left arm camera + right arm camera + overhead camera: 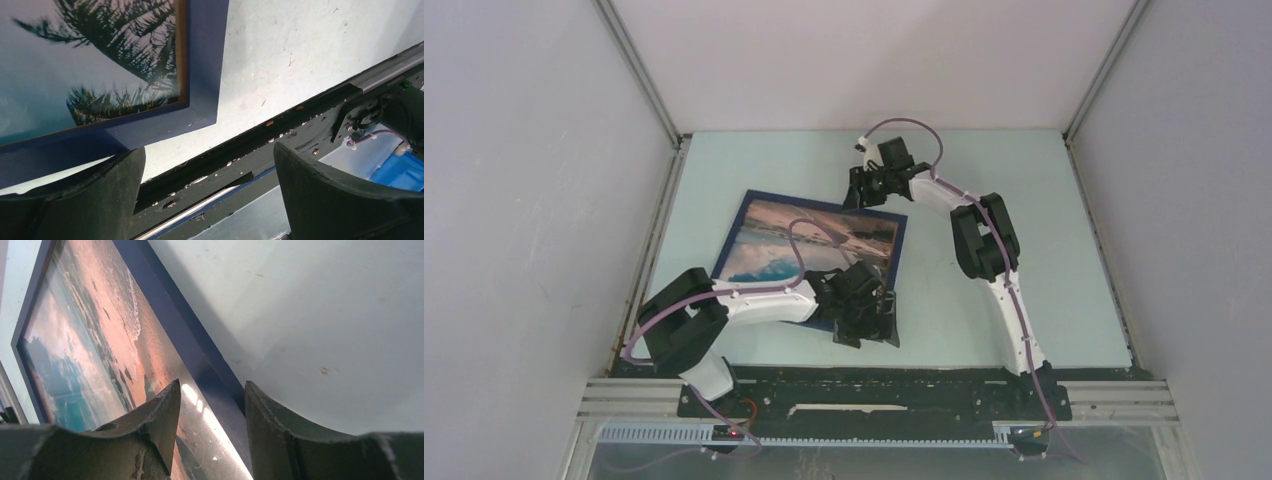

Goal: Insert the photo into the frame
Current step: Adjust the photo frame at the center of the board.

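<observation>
Top external: left gripper (866,325) gapes at five o'clock of the frame (901,245); right gripper (874,190) straddles its rail, pinch unclear.

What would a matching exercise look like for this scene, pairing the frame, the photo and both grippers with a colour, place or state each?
Column one:
1. frame
2. photo
3. left gripper
4. right gripper

Column two:
A. wide open at the frame's near corner
B. dark navy rails
C. astride a rail by the frame's far corner
D. lying inside the frame

Pairs: 1-B, 2-D, 3-A, 4-C
</observation>
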Available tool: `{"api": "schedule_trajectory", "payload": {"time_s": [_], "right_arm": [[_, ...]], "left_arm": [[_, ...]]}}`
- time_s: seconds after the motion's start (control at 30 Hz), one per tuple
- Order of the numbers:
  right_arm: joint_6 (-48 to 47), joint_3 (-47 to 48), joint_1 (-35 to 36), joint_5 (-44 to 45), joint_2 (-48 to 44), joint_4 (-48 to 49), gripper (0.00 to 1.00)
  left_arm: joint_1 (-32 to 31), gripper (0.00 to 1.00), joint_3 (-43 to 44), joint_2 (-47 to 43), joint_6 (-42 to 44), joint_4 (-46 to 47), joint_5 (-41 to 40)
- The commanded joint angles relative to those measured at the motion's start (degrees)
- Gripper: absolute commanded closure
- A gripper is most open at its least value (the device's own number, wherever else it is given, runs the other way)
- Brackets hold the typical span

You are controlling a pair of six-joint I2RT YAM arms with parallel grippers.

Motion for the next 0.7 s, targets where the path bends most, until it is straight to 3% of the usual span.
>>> {"api": "schedule_trajectory", "payload": {"time_s": [0.0,0.27,0.5,0.67], "right_arm": [[1.14,3.35,7.15,-14.64,2.39,-13.94,0.44],[0.87,6.85,8.97,-13.34,2.94,-15.63,0.39],[2.59,16.03,5.57,-8.55,-0.09,-25.09,0.34],[3.07,14.57,1.68,-7.80,-6.77,-26.03,0.25]], "left_arm": [[0.67,0.01,3.29,2.01,1.49,11.46,-4.92],[0.71,0.01,3.31,0.32,2.23,8.88,-8.13],[0.72,0.00,6.71,-1.15,5.68,4.38,-12.74],[0.72,0.00,5.57,-5.77,6.93,2.19,-16.19]]}}
